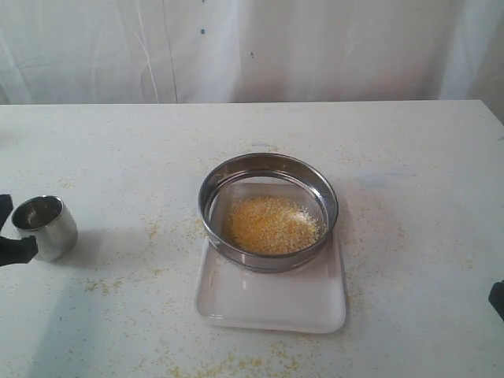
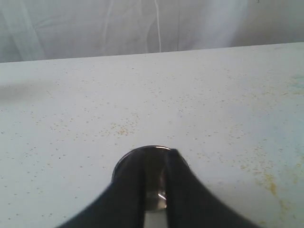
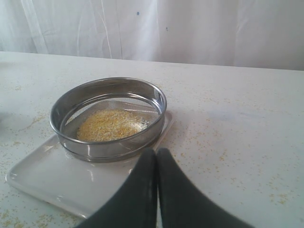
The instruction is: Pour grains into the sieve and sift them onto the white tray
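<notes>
Exterior view: the sieve (image 1: 268,211), holding the heaped grains (image 1: 272,224), rests on the white tray (image 1: 272,303) near the front edge of the desk (image 1: 409,157); a steel cup (image 1: 45,227) sits by the left edge. Left wrist view: the left gripper (image 2: 156,166) is closing near the cup. Right wrist view: the right gripper (image 3: 156,156) has its 2 fingers pressed together, well to the right of the tray.

I see the round steel sieve (image 1: 272,258) sitting flat on the back part of the white tray (image 1: 272,303). A yellow heap of grains (image 1: 272,224) lies on its mesh.
</notes>
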Motion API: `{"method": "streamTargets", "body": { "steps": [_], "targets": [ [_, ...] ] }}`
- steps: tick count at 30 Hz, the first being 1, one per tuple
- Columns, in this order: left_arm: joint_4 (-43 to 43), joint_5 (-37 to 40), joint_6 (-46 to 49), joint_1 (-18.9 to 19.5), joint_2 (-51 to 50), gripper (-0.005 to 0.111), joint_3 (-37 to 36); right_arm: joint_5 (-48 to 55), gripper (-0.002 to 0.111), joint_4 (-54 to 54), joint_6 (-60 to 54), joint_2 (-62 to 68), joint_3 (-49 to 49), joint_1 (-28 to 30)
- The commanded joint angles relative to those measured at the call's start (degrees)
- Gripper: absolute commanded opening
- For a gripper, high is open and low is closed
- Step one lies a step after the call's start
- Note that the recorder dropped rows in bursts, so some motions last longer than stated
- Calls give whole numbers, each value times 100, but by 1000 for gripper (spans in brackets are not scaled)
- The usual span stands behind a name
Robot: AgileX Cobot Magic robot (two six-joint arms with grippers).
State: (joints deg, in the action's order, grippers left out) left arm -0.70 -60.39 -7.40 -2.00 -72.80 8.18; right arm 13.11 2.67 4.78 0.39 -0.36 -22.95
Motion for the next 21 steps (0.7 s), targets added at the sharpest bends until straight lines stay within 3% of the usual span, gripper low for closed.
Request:
{"method": "streamTargets", "body": {
  "steps": [1,5,21],
  "targets": [
    [-274,136,-486,-12,785,1,-380,-33,0,15,14,-39,36,19],
    [-646,205,-1128,-12,1431,1,-683,-33,0,15,14,-39,36,19],
    [-864,1232,-1074,-82,2826,1,-773,-33,0,15,14,-39,36,19]
  ]
}}
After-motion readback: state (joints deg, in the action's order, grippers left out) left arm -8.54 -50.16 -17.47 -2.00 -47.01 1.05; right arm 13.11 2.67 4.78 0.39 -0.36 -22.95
